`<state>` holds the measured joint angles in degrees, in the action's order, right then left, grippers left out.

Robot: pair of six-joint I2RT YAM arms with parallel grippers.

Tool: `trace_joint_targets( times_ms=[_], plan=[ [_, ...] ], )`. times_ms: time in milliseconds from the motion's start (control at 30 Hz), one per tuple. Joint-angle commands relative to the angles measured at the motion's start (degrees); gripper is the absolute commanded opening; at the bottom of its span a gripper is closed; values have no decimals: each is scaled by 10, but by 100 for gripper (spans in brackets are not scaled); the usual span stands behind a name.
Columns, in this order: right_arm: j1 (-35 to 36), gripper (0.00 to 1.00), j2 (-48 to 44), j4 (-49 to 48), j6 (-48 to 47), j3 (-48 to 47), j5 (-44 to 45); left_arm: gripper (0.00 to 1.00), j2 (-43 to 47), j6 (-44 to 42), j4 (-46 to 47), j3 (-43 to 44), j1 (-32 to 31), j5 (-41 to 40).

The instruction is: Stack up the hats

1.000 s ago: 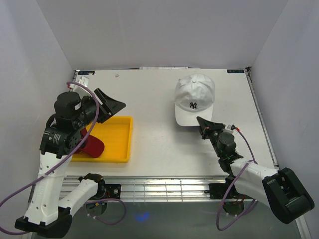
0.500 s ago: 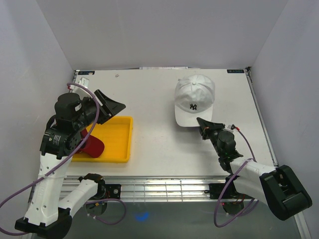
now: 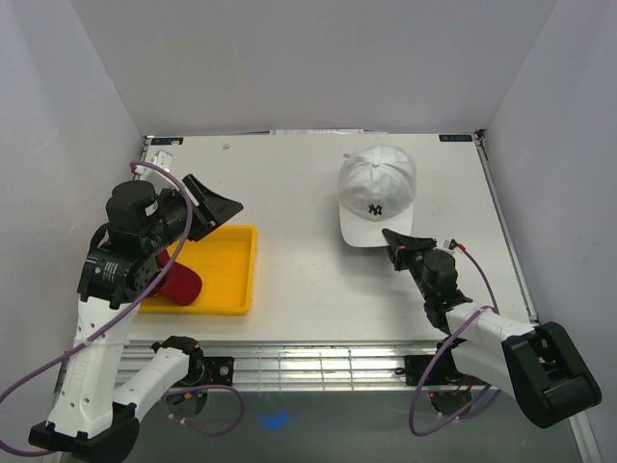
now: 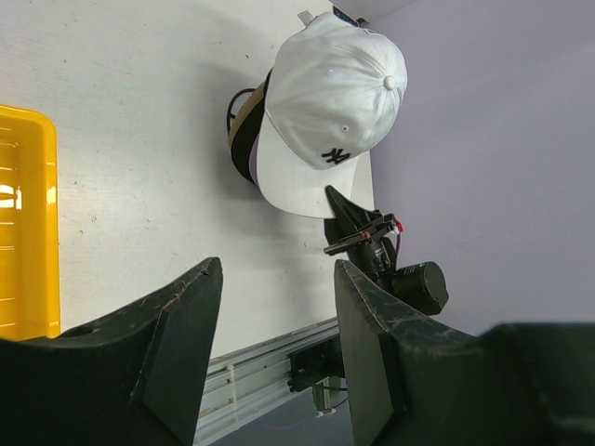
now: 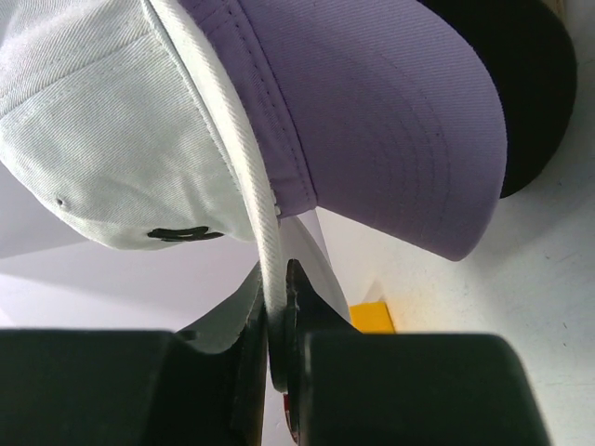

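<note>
Right now the right gripper (image 3: 391, 239) is pinched tight on the brim edge of the white cap (image 3: 376, 188). The crown lies just beyond the claw, and the brim points back at it along the claw's own line. A black cap (image 5: 521, 84) and a tan cap (image 4: 245, 119) peek out beneath, so the pile sits directly ahead. Well off to the claw's left, the red cap (image 3: 179, 284) rests in the yellow tray (image 3: 229, 275), below the left gripper (image 3: 214, 203), whose jaws stand apart and empty; that arm is plainly the nearer to it.
</note>
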<state>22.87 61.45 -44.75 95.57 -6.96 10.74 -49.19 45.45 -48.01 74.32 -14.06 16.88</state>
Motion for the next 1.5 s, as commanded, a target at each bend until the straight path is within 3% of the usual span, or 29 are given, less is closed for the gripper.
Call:
trace_joint_targets(
  times_ms=[0,567,1100,1467],
  plan=[
    [-16,8,31,266,-38,30,36,61,11,-8,0,-5,-3,-8],
    [-32,8,24,299,-68,22,31,62,12,-8,-3,-10,-3,-13],
    [-34,52,-38,352,-97,3,31,62,16,-5,-2,-12,-3,-14],
    [-34,58,-61,376,-115,-13,16,62,18,-2,2,-21,-3,-16]
  ],
)
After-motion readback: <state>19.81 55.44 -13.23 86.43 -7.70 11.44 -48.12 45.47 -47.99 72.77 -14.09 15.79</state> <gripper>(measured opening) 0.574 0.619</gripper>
